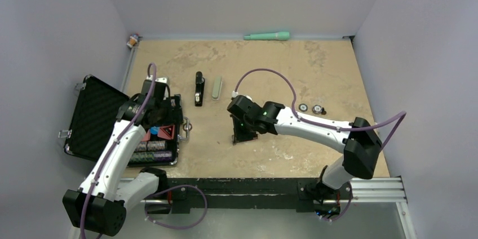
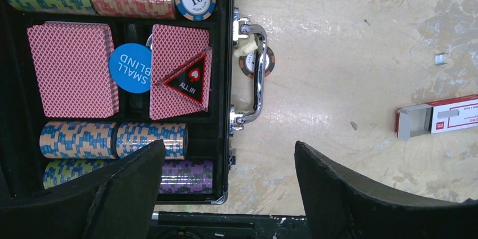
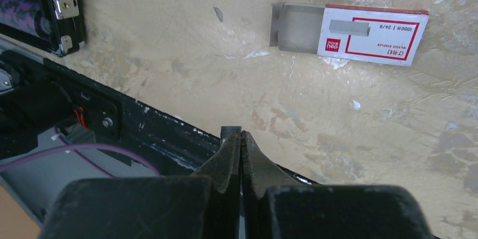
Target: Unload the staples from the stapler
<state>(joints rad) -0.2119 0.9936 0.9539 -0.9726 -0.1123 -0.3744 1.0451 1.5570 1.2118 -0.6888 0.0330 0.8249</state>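
The black stapler (image 1: pixel 199 88) lies on the table at the back centre, apart from both grippers. My right gripper (image 1: pixel 243 135) points down at the table's middle. In the right wrist view it (image 3: pixel 240 135) is shut, with a small grey strip of staples (image 3: pixel 230 131) pinched at its tips. My left gripper (image 1: pixel 164 118) hangs over the right edge of the open poker case (image 1: pixel 96 116). In the left wrist view it (image 2: pixel 228 146) is open and empty. A tiny silvery staple piece (image 2: pixel 440 58) lies on the table.
A cardboard staple box with a red-and-white label (image 3: pixel 349 33) lies half slid open just beyond my right gripper; it also shows in the left wrist view (image 2: pixel 437 118). A pale green case (image 1: pixel 217 88) lies beside the stapler. A teal tool (image 1: pixel 268 36) lies at the back wall. Two small discs (image 1: pixel 310 107) lie right of centre.
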